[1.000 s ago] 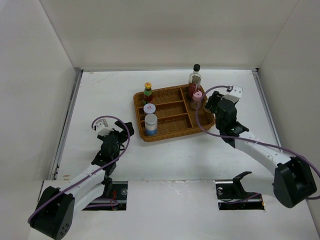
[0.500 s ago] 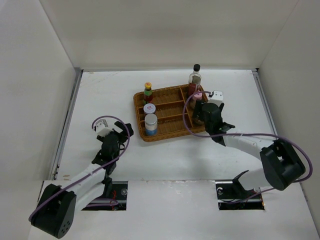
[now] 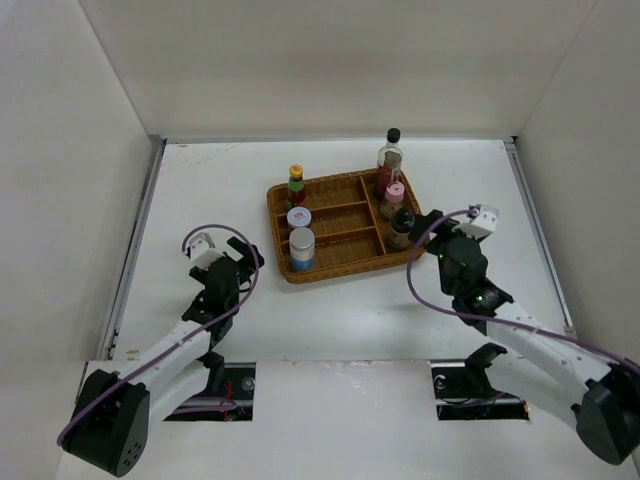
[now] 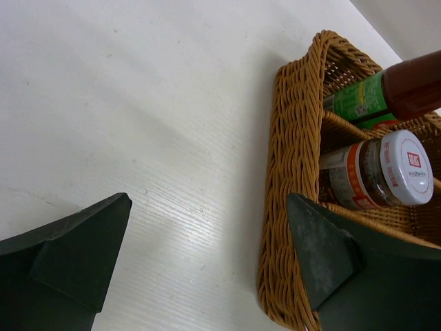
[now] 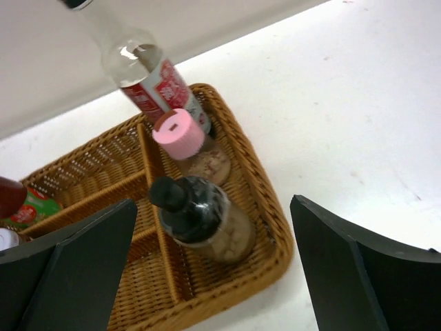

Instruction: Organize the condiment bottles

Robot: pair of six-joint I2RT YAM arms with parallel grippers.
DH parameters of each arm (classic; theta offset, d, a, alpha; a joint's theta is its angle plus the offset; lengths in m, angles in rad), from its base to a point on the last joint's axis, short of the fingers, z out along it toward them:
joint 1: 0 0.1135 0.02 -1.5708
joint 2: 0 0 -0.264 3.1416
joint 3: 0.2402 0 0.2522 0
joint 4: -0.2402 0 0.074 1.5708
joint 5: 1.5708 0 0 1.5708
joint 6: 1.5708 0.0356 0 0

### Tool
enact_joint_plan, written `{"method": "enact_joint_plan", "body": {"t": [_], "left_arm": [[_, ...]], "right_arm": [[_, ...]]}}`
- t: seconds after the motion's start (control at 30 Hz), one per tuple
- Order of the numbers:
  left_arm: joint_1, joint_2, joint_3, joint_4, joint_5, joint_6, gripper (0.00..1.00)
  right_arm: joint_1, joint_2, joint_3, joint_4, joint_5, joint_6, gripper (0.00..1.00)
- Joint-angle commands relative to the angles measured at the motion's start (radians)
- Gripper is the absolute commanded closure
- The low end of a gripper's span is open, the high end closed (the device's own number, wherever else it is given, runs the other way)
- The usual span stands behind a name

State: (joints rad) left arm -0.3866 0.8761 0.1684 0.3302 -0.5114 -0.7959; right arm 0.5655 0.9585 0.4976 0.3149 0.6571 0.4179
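All six bottles stand in the wicker tray. The green-red bottle, white-lidded jar and blue-label shaker are at its left end. The tall black-capped bottle, pink-lidded shaker and small black-capped bottle are in its right compartment. My right gripper is open and empty, just off the tray's right edge, facing the small bottle. My left gripper is open and empty above the table, left of the tray.
White walls enclose the table on the left, back and right. The right wrist view shows the pink-lidded shaker and tall bottle behind the small one. The left wrist view shows the green-red bottle and white-lidded jar.
My right gripper was over the tray's right compartment half a second ago and has drawn back to the right, empty. The small black-capped bottle stands uncovered. The left arm has barely moved.
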Motion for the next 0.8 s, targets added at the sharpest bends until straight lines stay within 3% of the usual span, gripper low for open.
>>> {"method": "enact_joint_plan", "body": {"t": [0.0, 0.2, 0.77], "left_arm": [[0.009, -0.02, 0.059, -0.057, -0.029, -0.002, 0.0], [0.002, -0.057, 0.057, -0.095, -0.013, -0.006, 0.0], [0.024, -0.097, 0.072, -0.189, 0.016, -0.006, 0.0]], "right_arm": [[0.009, -0.116, -0.095, 0.01, 0.067, 0.113, 0.0], [0.01, -0.23, -0.238, -0.011, 0.038, 0.219, 0.0], [-0.04, -0.175, -0.306, -0.027, -0.011, 0.352, 0.0]]}}
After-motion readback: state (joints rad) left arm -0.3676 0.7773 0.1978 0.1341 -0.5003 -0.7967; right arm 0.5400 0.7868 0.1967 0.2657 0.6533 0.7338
